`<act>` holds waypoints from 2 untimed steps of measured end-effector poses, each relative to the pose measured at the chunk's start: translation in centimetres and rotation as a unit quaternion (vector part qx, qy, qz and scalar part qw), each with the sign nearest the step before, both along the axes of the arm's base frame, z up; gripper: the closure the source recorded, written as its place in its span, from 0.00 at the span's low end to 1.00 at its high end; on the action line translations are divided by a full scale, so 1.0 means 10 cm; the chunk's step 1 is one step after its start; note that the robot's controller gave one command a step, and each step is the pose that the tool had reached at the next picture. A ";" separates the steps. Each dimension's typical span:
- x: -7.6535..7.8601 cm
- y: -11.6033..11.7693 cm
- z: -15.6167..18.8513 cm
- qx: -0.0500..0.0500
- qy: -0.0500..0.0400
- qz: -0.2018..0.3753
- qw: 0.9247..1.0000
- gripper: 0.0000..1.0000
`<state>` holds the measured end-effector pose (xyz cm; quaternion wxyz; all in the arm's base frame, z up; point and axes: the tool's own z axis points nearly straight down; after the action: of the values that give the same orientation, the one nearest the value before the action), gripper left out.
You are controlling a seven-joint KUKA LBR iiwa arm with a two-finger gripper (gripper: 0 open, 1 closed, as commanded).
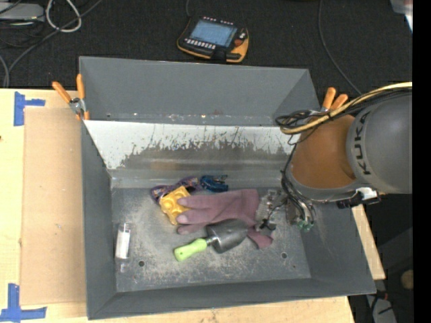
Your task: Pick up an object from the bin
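Note:
My gripper [271, 215] is low in the bin's right part, under the orange-covered wrist. It sits at the cuff end of a purple rubber glove [219, 207] that lies flat across the bin's middle, fingers pointing left. Just left of the gripper and in front of the glove lies a metal scoop [227, 235] with a green handle pointing to the front left; its bowl rests partly on the glove. Whether the gripper touches the glove cannot be made out.
A yellow toy-like piece [174, 204] with a purple-patterned scrap behind it lies at the glove's fingertips. A small blue thing [214, 182] sits near the back wall. A small white tube [122, 241] lies alone at the front left.

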<state>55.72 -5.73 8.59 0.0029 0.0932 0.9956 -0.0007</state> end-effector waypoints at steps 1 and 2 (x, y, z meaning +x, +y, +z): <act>-0.34 -0.69 -0.08 0.000 0.002 0.023 1.000 1.00; -0.34 -0.69 -0.08 0.000 0.002 0.023 1.000 1.00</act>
<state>52.32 -12.63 7.80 0.0012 0.0700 0.9975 -0.0007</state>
